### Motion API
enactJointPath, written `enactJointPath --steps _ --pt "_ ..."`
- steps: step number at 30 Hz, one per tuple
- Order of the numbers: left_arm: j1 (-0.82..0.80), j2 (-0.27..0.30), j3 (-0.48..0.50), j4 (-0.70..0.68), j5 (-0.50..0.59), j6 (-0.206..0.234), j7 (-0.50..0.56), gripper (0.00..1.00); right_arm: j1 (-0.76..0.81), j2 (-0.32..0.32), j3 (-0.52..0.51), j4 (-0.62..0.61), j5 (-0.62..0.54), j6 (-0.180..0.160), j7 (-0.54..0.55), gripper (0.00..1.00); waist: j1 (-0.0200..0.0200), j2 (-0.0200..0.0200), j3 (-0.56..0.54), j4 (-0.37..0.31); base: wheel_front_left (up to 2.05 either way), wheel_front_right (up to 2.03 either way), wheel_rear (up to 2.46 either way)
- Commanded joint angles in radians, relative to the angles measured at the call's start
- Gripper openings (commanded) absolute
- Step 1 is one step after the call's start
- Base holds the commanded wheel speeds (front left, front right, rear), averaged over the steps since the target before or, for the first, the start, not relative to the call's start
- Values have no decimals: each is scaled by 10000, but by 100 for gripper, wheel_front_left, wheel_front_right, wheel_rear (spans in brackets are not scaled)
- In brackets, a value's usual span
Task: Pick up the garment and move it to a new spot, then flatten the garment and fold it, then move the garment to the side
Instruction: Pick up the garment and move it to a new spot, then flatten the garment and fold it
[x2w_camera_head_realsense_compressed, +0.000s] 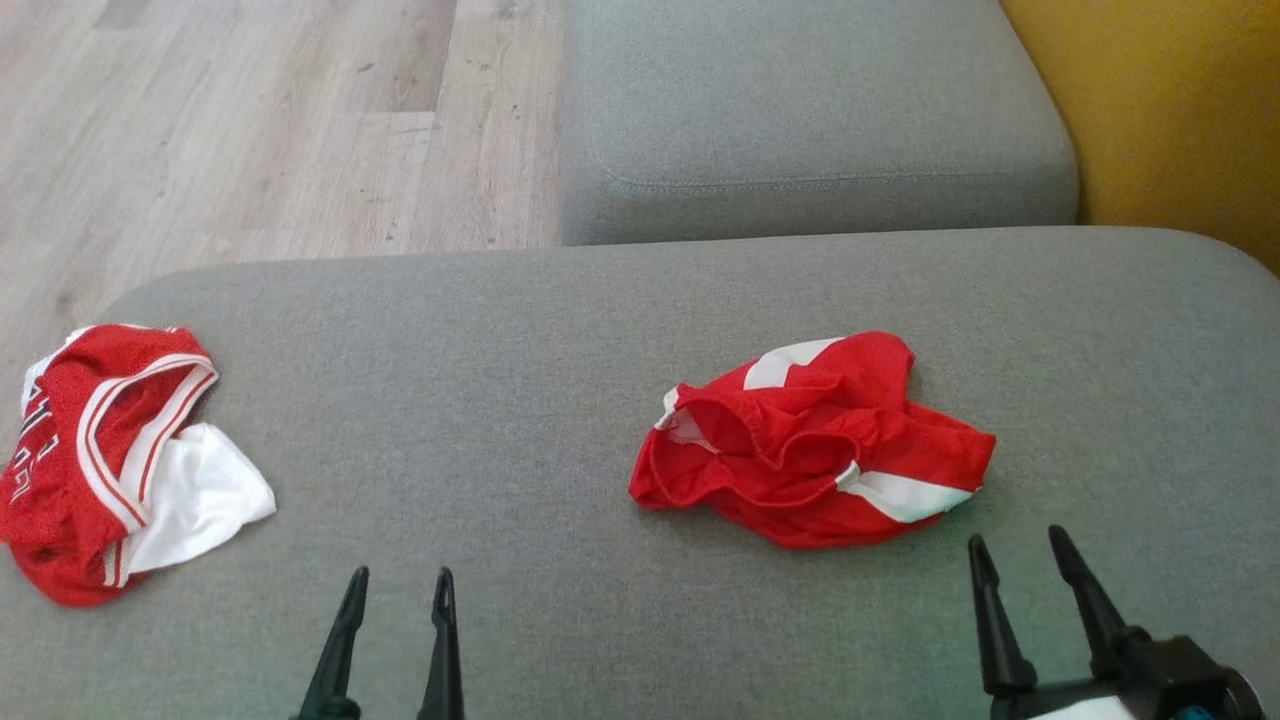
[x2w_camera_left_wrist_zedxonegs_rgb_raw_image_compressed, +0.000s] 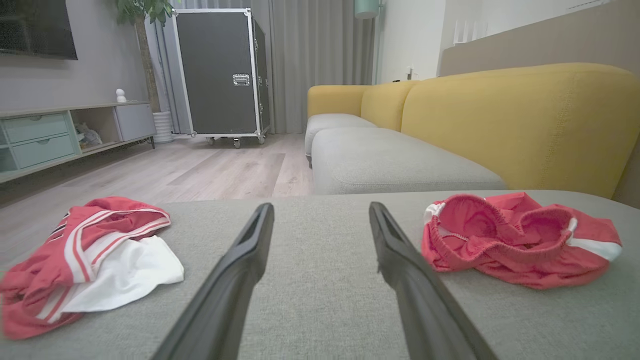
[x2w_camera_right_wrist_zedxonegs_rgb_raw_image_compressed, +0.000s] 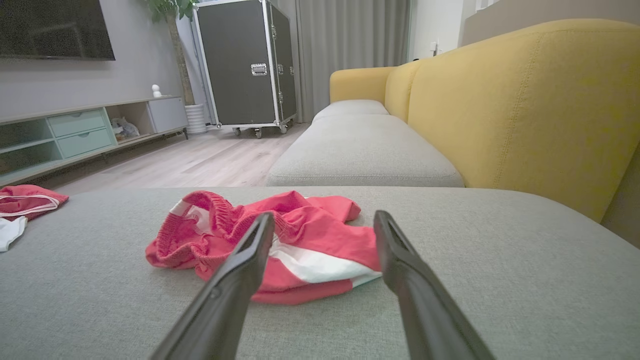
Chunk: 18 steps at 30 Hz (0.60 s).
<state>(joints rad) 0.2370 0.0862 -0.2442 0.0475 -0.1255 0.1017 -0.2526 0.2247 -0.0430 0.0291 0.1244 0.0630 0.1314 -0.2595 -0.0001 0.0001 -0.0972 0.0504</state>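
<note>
A crumpled pair of red shorts (x2w_camera_head_realsense_compressed: 815, 445) with white side stripes lies on the grey sofa cushion (x2w_camera_head_realsense_compressed: 520, 380), right of centre; its elastic waistband gapes open (x2w_camera_left_wrist_zedxonegs_rgb_raw_image_compressed: 500, 230). My right gripper (x2w_camera_head_realsense_compressed: 1020, 555) is open, just short of the shorts' near right corner, and the shorts (x2w_camera_right_wrist_zedxonegs_rgb_raw_image_compressed: 300, 245) sit straight ahead of its fingers. My left gripper (x2w_camera_head_realsense_compressed: 398, 585) is open over bare cushion, with the shorts off to its right. Nothing is held by either gripper.
A red and white jersey (x2w_camera_head_realsense_compressed: 110, 455) lies bunched at the cushion's left edge (x2w_camera_left_wrist_zedxonegs_rgb_raw_image_compressed: 85, 260). Beyond the cushion are another grey seat (x2w_camera_head_realsense_compressed: 800, 120), a yellow backrest (x2w_camera_head_realsense_compressed: 1170, 110) at right and wooden floor (x2w_camera_head_realsense_compressed: 250, 130) at left. A black wheeled case (x2w_camera_left_wrist_zedxonegs_rgb_raw_image_compressed: 220, 75) stands far off.
</note>
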Motion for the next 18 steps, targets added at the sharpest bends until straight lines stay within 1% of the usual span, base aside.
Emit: enactJointPath --steps 1,5,18 --pt "-375 -125 490 -381 155 -4 -91 100 -276 -72 303 -363 -13 -7 -23 100 1 -1 -23 -6 0 0 0" --pt "-285 -240 689 -378 216 -43 -91 100 -294 -72 297 -348 -62 -7 -23 100 1 -1 -30 41 0 0 0" --pt "-371 -348 775 -324 340 -118 -91 100 -289 -72 256 -316 -104 -7 -23 100 1 -1 -49 255 0 0 0"
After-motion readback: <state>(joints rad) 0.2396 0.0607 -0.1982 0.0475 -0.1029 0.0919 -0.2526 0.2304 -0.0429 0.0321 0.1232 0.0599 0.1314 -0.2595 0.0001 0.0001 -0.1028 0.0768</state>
